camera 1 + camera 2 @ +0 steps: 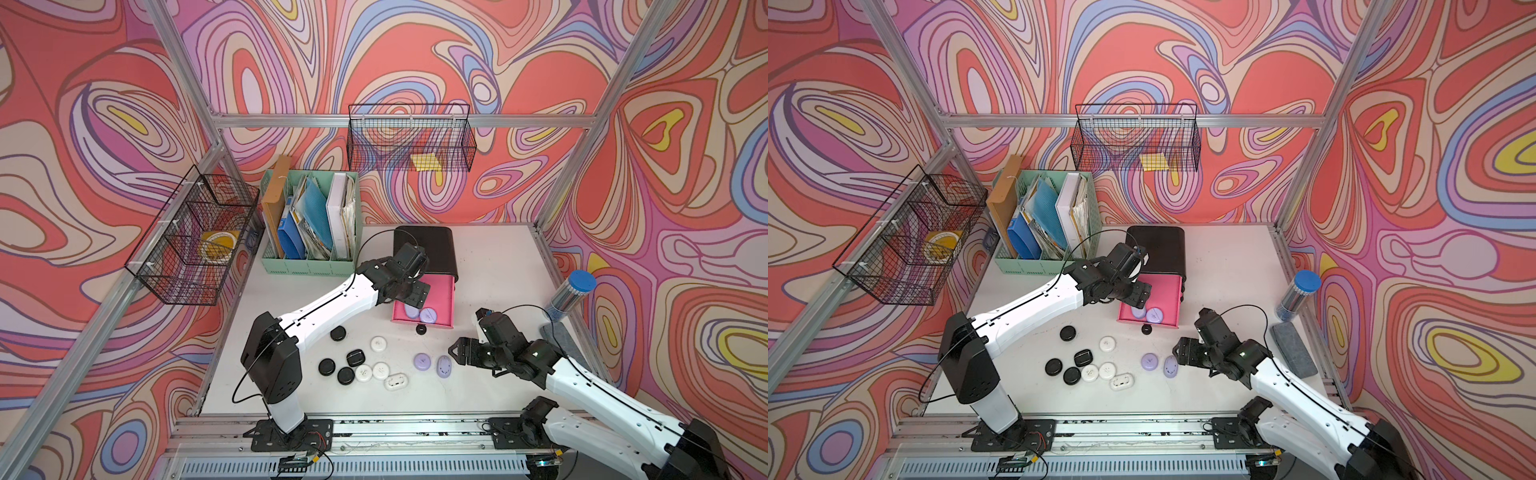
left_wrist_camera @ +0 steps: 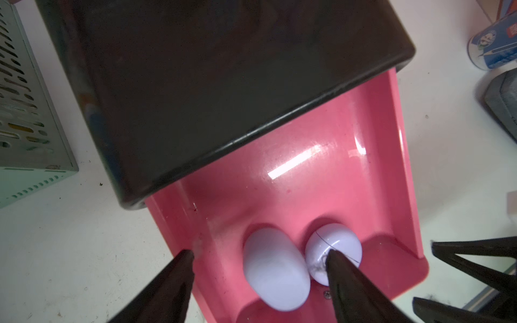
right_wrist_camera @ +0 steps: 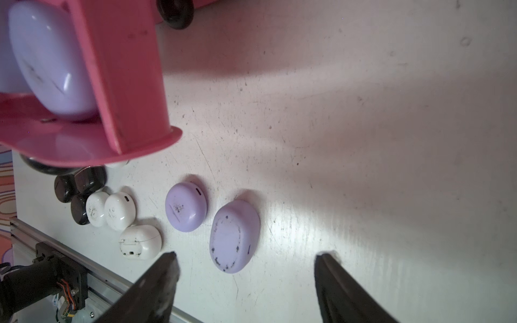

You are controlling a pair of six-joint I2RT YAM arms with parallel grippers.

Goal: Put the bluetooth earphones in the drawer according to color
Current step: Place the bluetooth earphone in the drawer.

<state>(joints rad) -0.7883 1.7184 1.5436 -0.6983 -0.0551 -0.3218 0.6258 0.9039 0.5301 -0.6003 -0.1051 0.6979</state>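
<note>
Left wrist view puts my left gripper over the front end of the pulled-out pink drawer, fingers spread and pinching nothing. Below them, on the drawer floor, an oval purple case and a round purple case lie side by side, close to the front wall. One finger hangs above the drawer's side wall and the other above the round case, so I judge neither case is gripped. They simply rest where purple belongs. The drawer slides out from just under the top of the black cabinet, far enough to leave its floor open from above.

My right gripper is spread too, and empty. It hovers low over the tabletop with the loose oval purple case lined up between its fingers. The loose round purple case sits just beside that one. Both match the colour already in the drawer, so I take the oval one as my next pick.

Farther out, towards my left arm's base, the white cases and black cases lie clustered on the tabletop. They are not yet sorted and, I judge, are meant for other drawers.
</note>
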